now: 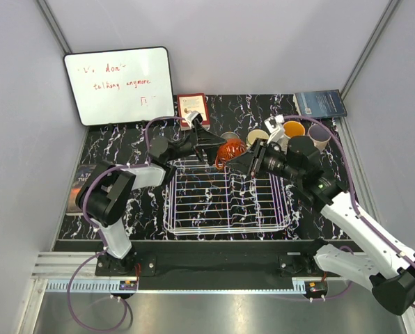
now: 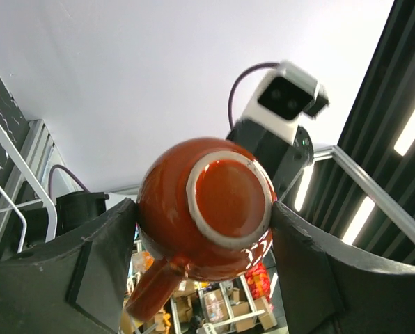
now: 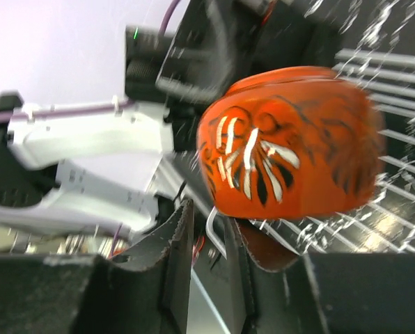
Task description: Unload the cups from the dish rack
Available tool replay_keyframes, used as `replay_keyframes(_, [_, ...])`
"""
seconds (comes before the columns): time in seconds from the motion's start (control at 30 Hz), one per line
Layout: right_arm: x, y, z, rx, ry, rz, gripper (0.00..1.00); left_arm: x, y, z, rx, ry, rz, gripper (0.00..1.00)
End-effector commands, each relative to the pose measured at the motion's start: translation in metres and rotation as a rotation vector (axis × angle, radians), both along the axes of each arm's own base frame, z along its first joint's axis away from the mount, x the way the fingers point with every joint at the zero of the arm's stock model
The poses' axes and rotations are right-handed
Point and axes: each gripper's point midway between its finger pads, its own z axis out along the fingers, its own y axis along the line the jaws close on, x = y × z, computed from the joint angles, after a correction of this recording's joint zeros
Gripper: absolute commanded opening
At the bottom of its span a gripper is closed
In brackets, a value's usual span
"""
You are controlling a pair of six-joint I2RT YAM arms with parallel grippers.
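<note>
Black marbled tabletop (image 1: 124, 149) fills the top view, and the white wire rack (image 1: 225, 228) sits at its centre. We see no cup inside the rack; only bare wires show. Four cups (image 1: 257, 137) stand in a row on the tabletop beyond its far edge, toward the upper right. As far as we can tell from above they are empty, and one is orange inside.

Another piece, the reddish-brown mug (image 1: 230, 151), hangs in the air over the rack's far edge, just above centre in the top view. The left end effector (image 2: 204, 229) holds it with both fingers pressed against its round sides. In the left wrist view its base faces the camera and its handle (image 2: 155, 289) points to the lower left. The right end effector (image 3: 207, 268) sits close under the mug with its jaws drawn narrow. In the right wrist view the handle lies right by those fingers. We cannot tell whether they have it pinched.

We judge this to be a handover of the mug, to load it into the rack. Next, the right side needs a firm hold before the left lets go. The mug can then go down on the rack.
</note>
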Motion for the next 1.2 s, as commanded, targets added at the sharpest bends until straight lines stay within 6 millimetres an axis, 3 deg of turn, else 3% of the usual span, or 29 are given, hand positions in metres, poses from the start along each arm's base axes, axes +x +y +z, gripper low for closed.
replay_keyframes(0.0, [-0.018,0.02,0.059,0.126,-0.163,0.146,0.0,-0.048,0.0,0.032,-0.133,-0.346,-0.089,0.0])
replay_keyframes(0.37, [-0.011,0.017,0.061,0.125,-0.181,0.102,0.0,-0.058,0.0,0.04,-0.143,-0.375,-0.084,0.0])
replay_keyframes(0.63, [-0.01,0.013,0.063,0.117,-0.187,0.073,0.0,-0.055,-0.001,0.034,-0.113,-0.358,-0.064,0.0])
replay_keyframes(0.7, [-0.008,0.011,0.066,0.114,-0.207,0.06,0.25,-0.054,0.0,0.032,-0.108,-0.361,-0.057,0.0])
replay_keyframes(0.77, [-0.008,0.005,0.062,0.09,-0.193,0.034,0.57,-0.053,0.0,0.032,-0.11,-0.357,-0.053,0.0])
replay_keyframes(0.83, [-0.008,0.0,0.066,0.089,-0.203,0.005,0.74,-0.05,0.001,0.031,-0.109,-0.354,-0.043,0.0])
replay_keyframes(0.9, [-0.008,-0.005,0.066,0.081,-0.208,-0.021,0.83,-0.047,0.002,0.03,-0.107,-0.354,-0.035,0.0])
replay_keyframes(1.0, [-0.008,-0.014,0.059,0.052,-0.197,-0.06,0.84,-0.042,0.003,0.026,-0.096,-0.343,-0.026,0.0])
replay_keyframes(1.17, [-0.008,-0.029,0.052,0.022,-0.186,-0.133,0.84,-0.034,-0.002,0.001,-0.021,-0.317,-0.018,0.0])
